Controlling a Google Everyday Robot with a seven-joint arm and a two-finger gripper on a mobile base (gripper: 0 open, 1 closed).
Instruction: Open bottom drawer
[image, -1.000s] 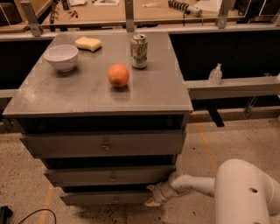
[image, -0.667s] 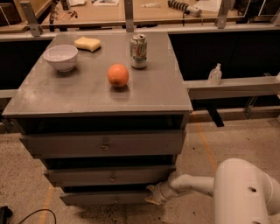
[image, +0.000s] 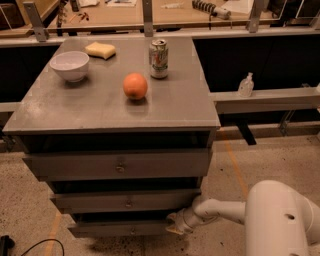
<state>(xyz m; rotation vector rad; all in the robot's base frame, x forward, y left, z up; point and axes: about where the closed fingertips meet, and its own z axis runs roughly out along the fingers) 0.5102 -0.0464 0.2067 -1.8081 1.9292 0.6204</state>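
Since the gripper sits at the right end of the bottom drawer, its grasp impossible to tell, a straight, level outward pull should avoid jamming.

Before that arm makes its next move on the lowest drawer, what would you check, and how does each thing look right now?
1. Gripper level with the bottom drawer: ok, it sits at the front's right end.
2. Gripper on the knob: not ok, the knob is off to its left.
3. Hold on the drawer: cannot tell.
4. Can upright on top: ok.
5. Orange at rest, away from the edges: ok.
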